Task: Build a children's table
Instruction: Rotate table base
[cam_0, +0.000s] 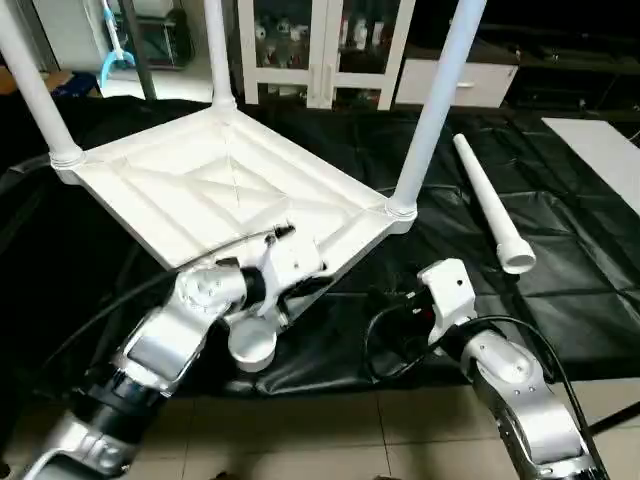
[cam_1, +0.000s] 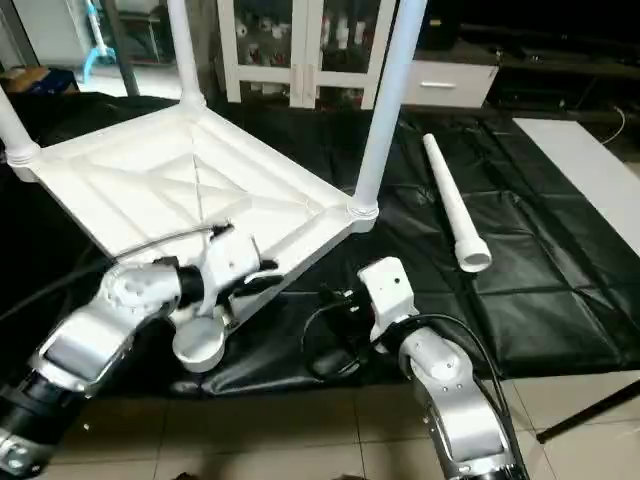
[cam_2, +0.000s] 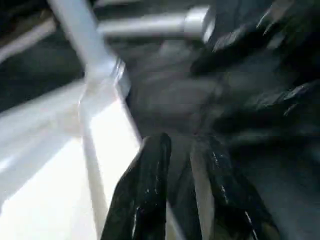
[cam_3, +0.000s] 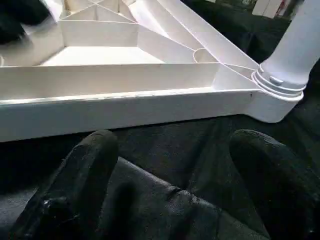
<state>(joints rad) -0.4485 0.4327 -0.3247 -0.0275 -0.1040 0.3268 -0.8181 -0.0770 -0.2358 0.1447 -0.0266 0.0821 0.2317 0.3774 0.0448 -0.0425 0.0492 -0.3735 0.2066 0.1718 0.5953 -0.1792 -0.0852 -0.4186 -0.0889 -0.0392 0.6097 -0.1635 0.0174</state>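
Three legs are standing up from the upturned table top (cam_0: 230, 185), and the fourth leg (cam_0: 489, 205) lies loose on the black sheet (cam_0: 560, 290), off to the robot's right and well apart from the top. The top sits ribs-up on that sheet, tilted, its near corner raised. That near corner socket (cam_0: 252, 343) is the empty one, right under the left gripper (cam_2: 185, 170). In the left wrist view its jaws are pressed onto the top's rim, one finger either side of the wall. The right gripper (cam_3: 170, 185) hovers just in front of the near edge, jaws spread wide and holding nothing.

So the step in hand, by my reading, is shifting the top and setting it down with the left gripper, not yet fetching that last leg. To fetch it well later, the left arm should keep the rim steady so the socket holds its angle, while the right swings out to the loose leg and takes it near the wide end. Line the end squarely over the socket before pushing; a crooked entry could jam or tip the top.
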